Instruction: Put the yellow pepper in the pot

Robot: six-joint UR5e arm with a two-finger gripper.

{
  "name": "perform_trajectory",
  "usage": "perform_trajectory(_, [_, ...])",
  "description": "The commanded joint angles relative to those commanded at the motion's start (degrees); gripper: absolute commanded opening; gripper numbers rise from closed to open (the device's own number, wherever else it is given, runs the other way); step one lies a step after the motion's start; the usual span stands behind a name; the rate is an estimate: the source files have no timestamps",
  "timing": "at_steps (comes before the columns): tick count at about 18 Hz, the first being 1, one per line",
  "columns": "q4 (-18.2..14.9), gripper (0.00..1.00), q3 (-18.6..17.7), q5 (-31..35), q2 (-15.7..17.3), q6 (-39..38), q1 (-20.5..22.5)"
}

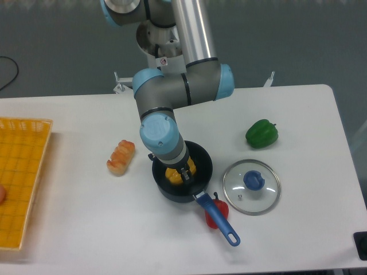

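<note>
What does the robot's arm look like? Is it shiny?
Yes, partly. The arm has a shiny silver metal tube, grey rounded joints and light blue caps on the joint ends. A small red-and-white sticker sits near its base. The gripper at the tip looks dark with small jaws. No loose cables hang from the arm.

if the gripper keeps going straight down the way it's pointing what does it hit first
Most likely the yellow pepper: the gripper points down into the pot right at it and may already be touching it. Contact and finger state are hidden by the wrist.
</note>
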Motion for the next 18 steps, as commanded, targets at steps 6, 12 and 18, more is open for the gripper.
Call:
perform_trajectory(6, [0.0,0.76,0.1,0.4,-0.3,0.0,-0.3])
perform_trajectory(12, [0.1,0.84,1.2,0.2,-0.1,0.3,-0.3])
perform_trajectory(18, [0.0,1.00,1.1,0.4,0.1,0.1,-0.4])
